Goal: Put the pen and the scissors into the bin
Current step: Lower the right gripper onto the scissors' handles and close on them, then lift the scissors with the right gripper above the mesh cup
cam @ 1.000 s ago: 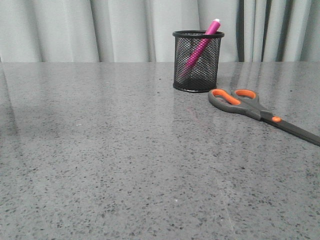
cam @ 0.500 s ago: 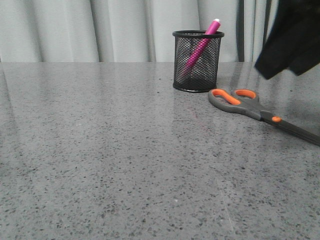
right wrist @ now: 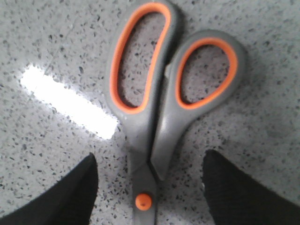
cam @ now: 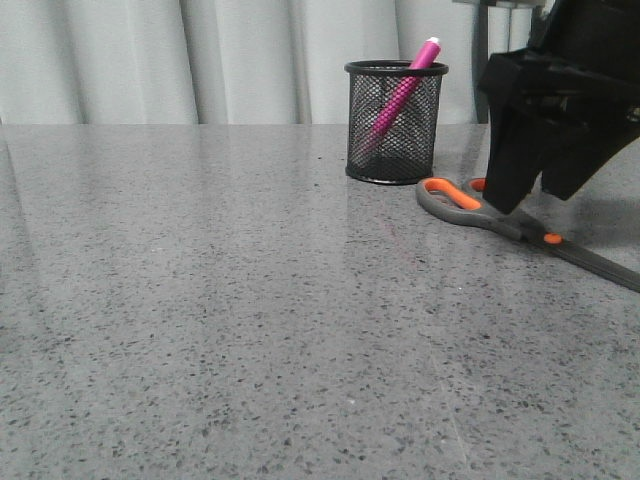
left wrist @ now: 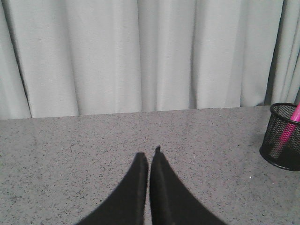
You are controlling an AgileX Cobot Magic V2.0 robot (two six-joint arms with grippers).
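at the far left of the worktop (cam: 200, 300), nothing of the task lies within reach of the left gripper (left wrist: 149, 161). its two dark, tapered fingers are pressed together with no gap and nothing between them, and it points over bare speckled stone toward the pale pleated curtain (cam: 200, 60).

right of centre stands the bin (cam: 396, 122), a black wire-mesh cylinder with a solid rim and base. the pen (cam: 403, 90) is already inside it, a magenta barrel leaning against the rim with its whitish cap poking out above. the left wrist view catches both at its edge, well apart from that gripper.

just beside the bin's base, to its right, the scissors (cam: 500, 212) lie flat on the worktop. the grey handles, lined in orange, point toward the bin. the long dark blades run away to the right and nearer the camera, so the long axis is a shallow diagonal.

above them is the right gripper (cam: 530, 200), black and blocky. its fingers are spread wide and empty, one on each side of the shank at the orange pivot dot (right wrist: 143, 201). the right wrist view shows the scissors' axis running straight between the two fingers, so a squeeze here would probably close across the narrow neck. the right arm is plainly the nearer one. the worktop is glossy, grey-flecked stone, likely slippery under hard plastic handles.
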